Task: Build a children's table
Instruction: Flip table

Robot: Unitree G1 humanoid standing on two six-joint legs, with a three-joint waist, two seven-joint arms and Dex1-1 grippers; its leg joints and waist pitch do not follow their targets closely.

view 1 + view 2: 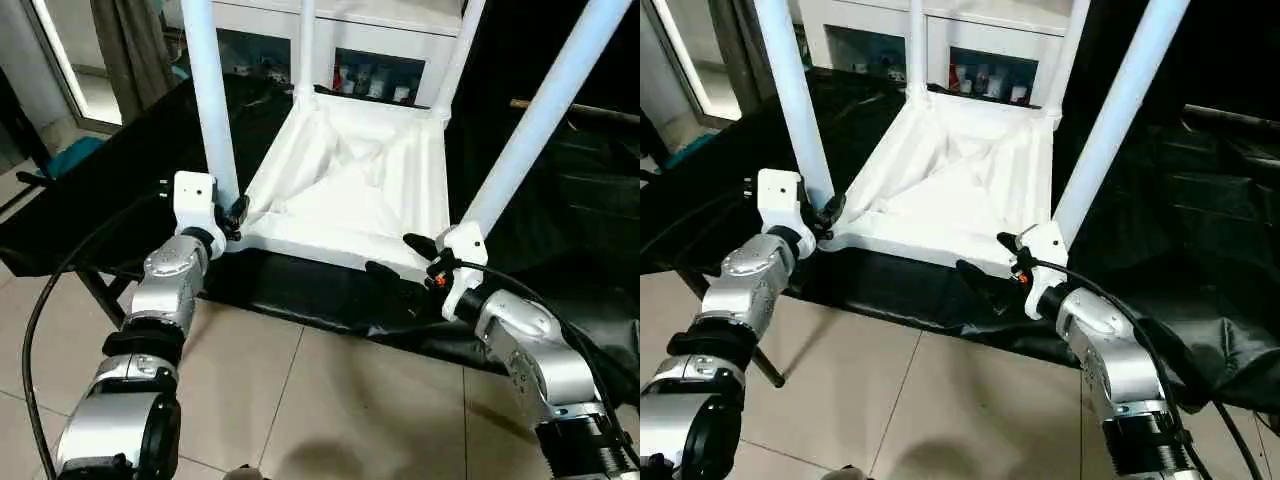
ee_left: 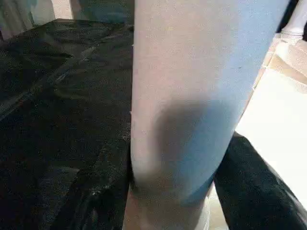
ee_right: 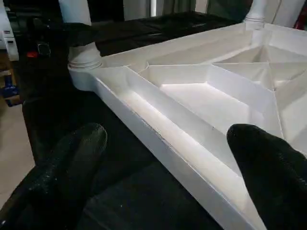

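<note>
Your left arm: the silver forearm [image 1: 165, 290] rises from the near left and reaches forward to the table's near left corner.
Your left gripper [image 1: 236, 213]: its black fingers [image 2: 254, 191] sit on either side of the near left leg [image 1: 212, 100] just above its socket, closed around the tube and touching it.
Your right arm: the forearm [image 1: 535, 355] comes in from the near right, bent toward the near right corner.
Your right gripper [image 1: 400, 258]: spread wide and holding nothing; one finger [image 3: 67, 163] lies outside the tabletop's near edge over the black sheet, the other [image 3: 268, 163] sits over the ribbed inside.
Tabletop [image 1: 350, 180]: it lies upside down on the black sheet [image 1: 300, 290], ribs facing up.
Near right leg [image 1: 540, 120]: it stands in its socket just beside your right wrist.
Far legs [image 1: 305, 45]: two more stand in the far corner sockets.
Beyond: a white cabinet [image 1: 380, 55] behind the table.
</note>
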